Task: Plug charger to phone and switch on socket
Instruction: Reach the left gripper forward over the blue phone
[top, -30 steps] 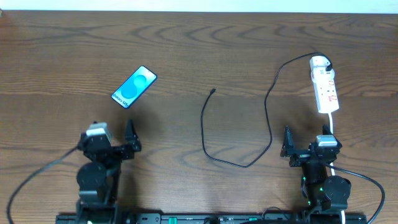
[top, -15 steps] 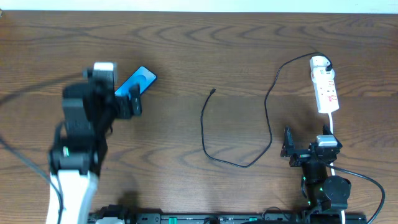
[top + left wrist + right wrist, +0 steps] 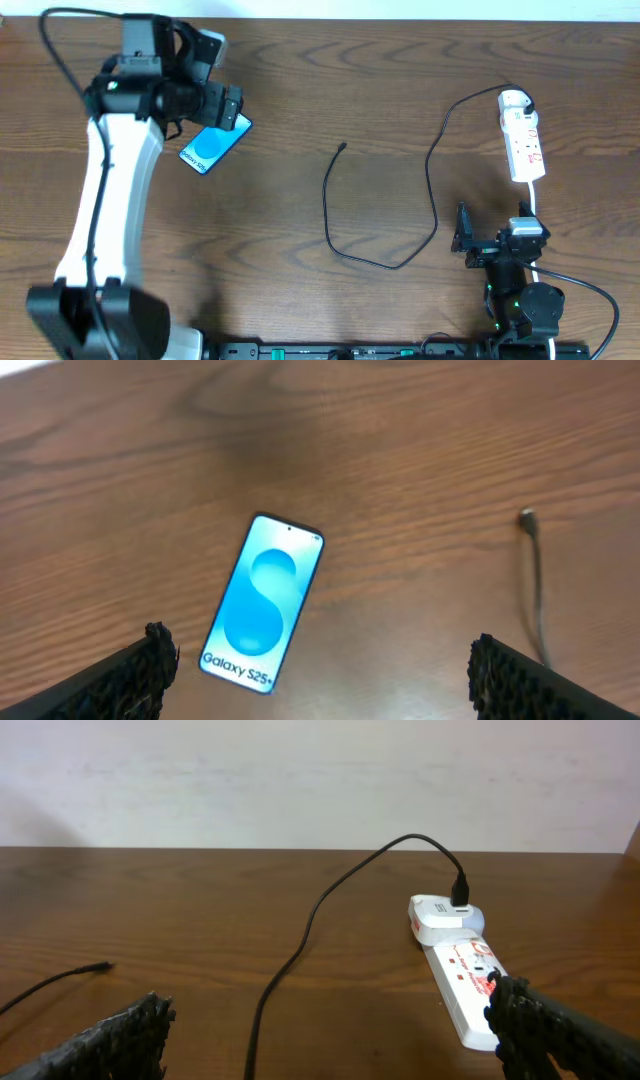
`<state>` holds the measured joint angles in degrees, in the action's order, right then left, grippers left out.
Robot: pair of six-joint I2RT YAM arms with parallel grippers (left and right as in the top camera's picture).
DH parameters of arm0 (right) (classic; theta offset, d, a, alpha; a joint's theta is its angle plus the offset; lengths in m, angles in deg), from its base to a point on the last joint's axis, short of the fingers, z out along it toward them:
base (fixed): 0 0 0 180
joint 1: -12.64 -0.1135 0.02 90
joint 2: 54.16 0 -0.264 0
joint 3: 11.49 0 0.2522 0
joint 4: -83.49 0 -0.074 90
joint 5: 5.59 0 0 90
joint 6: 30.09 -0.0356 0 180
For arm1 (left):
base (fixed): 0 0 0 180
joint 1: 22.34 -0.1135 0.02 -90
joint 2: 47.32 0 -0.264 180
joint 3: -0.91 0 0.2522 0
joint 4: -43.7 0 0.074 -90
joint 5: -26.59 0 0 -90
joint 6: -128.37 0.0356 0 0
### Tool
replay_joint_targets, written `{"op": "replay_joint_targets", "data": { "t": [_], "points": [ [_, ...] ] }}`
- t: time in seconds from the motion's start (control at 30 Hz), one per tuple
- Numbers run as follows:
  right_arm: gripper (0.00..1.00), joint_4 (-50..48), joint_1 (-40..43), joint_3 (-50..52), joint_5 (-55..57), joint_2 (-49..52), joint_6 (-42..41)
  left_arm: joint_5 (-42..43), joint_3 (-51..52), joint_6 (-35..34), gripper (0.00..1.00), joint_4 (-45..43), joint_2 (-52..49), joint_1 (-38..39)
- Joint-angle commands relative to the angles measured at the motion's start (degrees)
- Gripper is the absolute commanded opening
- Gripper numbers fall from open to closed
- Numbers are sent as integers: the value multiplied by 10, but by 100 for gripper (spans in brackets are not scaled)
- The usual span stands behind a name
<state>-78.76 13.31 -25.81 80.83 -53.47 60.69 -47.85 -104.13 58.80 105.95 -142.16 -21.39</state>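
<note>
- Marks a big swing by the left arm (image 3: pixel 110 190): up from its folded rest by the near edge a second ago, out across the far-left of the table (image 3: pixel 300 60), with the left gripper (image 3: pixel 320 675) now poised above the phone (image 3: pixel 262 600).
- Leaves those jaws spread wide, with nothing between them and no contact with the phone yet.
- Hides one upper corner of the phone behind the gripper in the overhead view.
- Finds the phone itself unmoved: flat, screen up and lit blue, lying at an angle on the left side of the table, well apart from the charger (image 3: pixel 327 205).
- Finds the charger unmoved as well: a loose black loop in mid-table, with the connector tip (image 3: pixel 527 517) free and the other end plugged in at the rounded end of the socket (image 3: pixel 465 975) on the far right.
- Keeps the right gripper (image 3: pixel 330 1035) parked by the front edge, near the socket, fingers gaping and empty.
- Points, for the task, to an opening approach only, probably a grasp or steadying of the phone. Nothing plugged into the phone; switch apparently untouched.
- Reads "Galaxy S25+" in black along the lower end of the phone screen in the left wrist view.
- Shows small red marks on the socket, too small to read. No other legible writing.
</note>
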Motion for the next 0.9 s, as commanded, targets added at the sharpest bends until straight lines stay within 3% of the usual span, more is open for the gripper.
{"op": "replay_joint_targets", "data": {
  "t": [0.0,0.23,0.5,0.87],
  "points": [
    [99,1,-4,2,4,-3,6,2,-12,29,94,0,-36,0],
    [99,1,-4,2,4,-3,6,-37,-8,32,94,-37,-91,-1],
    [99,1,-4,2,4,-3,6,-78,-8,93,94,-51,-147,-7],
    [99,1,-4,2,4,-3,6,-70,-8,101,94,-49,-219,-38]
  ]
}}
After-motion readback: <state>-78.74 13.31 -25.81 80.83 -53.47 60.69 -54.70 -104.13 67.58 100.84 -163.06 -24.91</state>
